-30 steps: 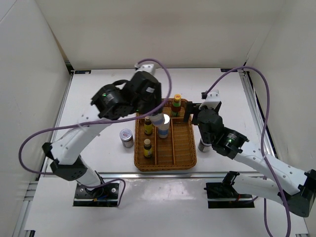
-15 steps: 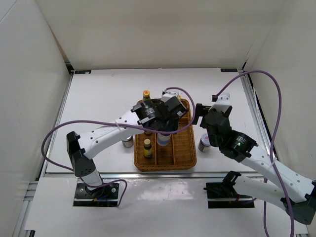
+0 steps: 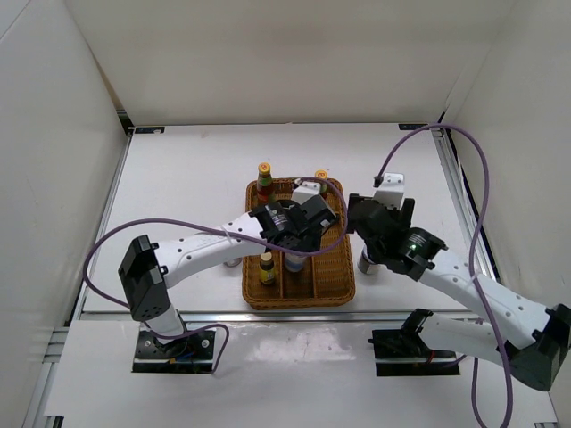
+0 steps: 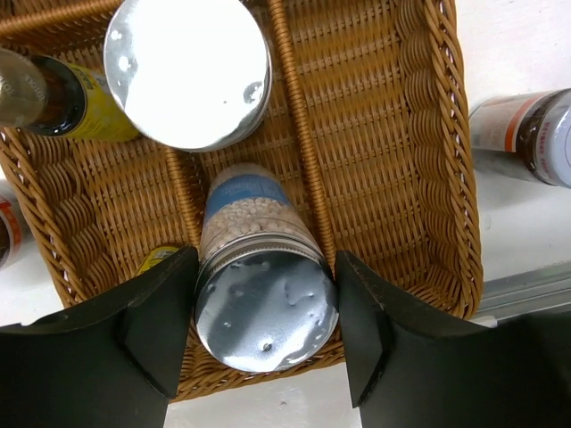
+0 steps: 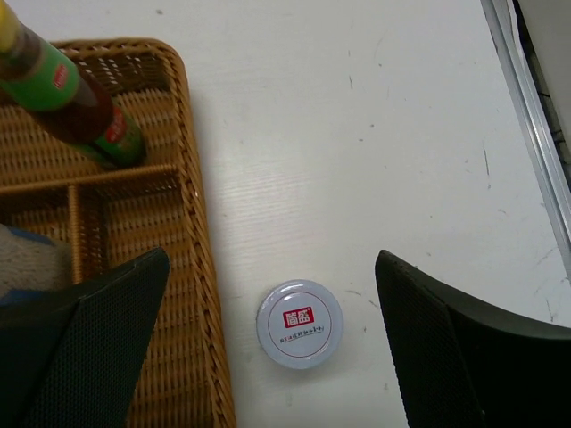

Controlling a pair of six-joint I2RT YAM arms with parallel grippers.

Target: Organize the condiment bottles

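Left claw (image 4: 263,272) clamps blue-label silver-lidded jar (image 4: 260,312) inside wicker tray (image 4: 384,134), middle lane. Right claw (image 5: 272,263) spread wide over white-lidded jar (image 5: 300,324) on desk (image 5: 384,125), just beside tray. Second jar (image 4: 187,67), green-necked bottle (image 5: 67,98) already trayed; task seemingly past halfway.

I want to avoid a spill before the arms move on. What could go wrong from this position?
The left gripper holds the blue-label jar in the middle lane of the wicker tray; opening there, a finger could knock the yellow-capped bottle beside it. The right gripper hangs open over the white-lidded jar, but one finger is above the tray wall, so coming straight down it may hit the rim.
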